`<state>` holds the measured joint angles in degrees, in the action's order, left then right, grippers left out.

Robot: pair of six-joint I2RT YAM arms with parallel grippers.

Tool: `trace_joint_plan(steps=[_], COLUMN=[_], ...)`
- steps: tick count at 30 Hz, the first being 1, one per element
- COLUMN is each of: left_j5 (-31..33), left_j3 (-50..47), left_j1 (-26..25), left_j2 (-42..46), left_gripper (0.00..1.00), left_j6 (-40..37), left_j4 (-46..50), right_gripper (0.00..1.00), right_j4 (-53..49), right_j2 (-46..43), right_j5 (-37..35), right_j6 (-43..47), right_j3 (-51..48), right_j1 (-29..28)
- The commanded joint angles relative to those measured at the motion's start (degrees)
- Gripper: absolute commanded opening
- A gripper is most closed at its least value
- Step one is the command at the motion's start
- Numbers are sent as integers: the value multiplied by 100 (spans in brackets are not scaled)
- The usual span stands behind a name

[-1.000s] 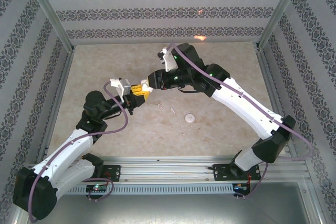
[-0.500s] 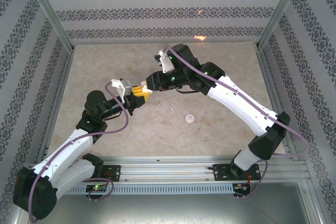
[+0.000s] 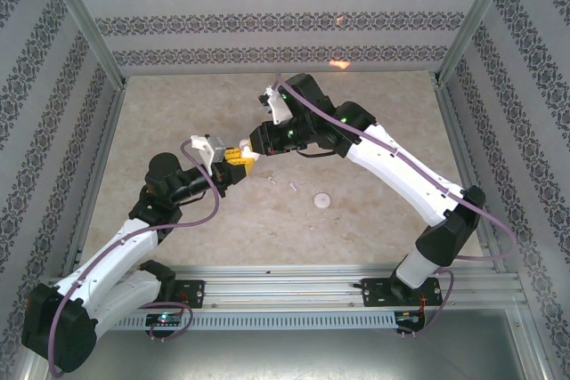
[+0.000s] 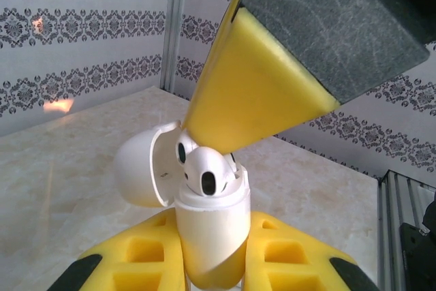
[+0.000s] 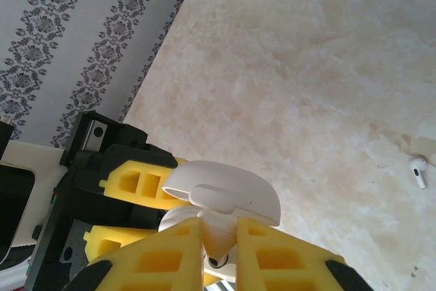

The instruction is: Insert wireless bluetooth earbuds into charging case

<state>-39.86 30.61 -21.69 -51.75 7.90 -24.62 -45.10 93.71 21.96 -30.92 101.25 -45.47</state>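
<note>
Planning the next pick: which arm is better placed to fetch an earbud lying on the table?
Probably the right. The left gripper holds the open charging case; the right gripper, after releasing its earbud into it, will be free, and a loose earbud lies nearby.

The charging case point(image 4: 211, 240), a glossy white pebble, stands upright off the table point(image 3: 178, 113) left of centre, clamped in the left gripper point(image 4: 214, 231), with its lid point(image 4: 139, 168) swung open to the left. One white earbud point(image 4: 204, 176) sits head-up in its mouth, seemingly not fully seated, its head at the right gripper's fingertips. A second earbud point(image 3: 272, 181), slim and white, lies flat on the table just near and right of the case.
</note>
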Motion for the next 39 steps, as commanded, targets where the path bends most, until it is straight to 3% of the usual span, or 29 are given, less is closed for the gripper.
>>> trace_joint_plan(steps=[1,21,27,32,39], left_j5=[-45,353,469,588,736], left_j3=[105,-74,-82,-123,-167], left_j1=[-65,-71,-63,-63,-63], left_j2=[66,-28,-103,-73,-10], left_gripper=[0,0,0,0,0], left_j6=[-184,-223,-297,-394,-552], left_j4=[-267,-201,-123,57,258], right_gripper=[15,15,16,16,16], right_j4=[-44,239,330,378,1176], right_j2=[76,-473,-603,-726,-599], right_j5=[248,412,606,695,958], right_j6=[102,-109,-197,-195,-269], right_j3=[187,8,-181,-694,-2144], right_j1=[-26,317,650,1125,1685])
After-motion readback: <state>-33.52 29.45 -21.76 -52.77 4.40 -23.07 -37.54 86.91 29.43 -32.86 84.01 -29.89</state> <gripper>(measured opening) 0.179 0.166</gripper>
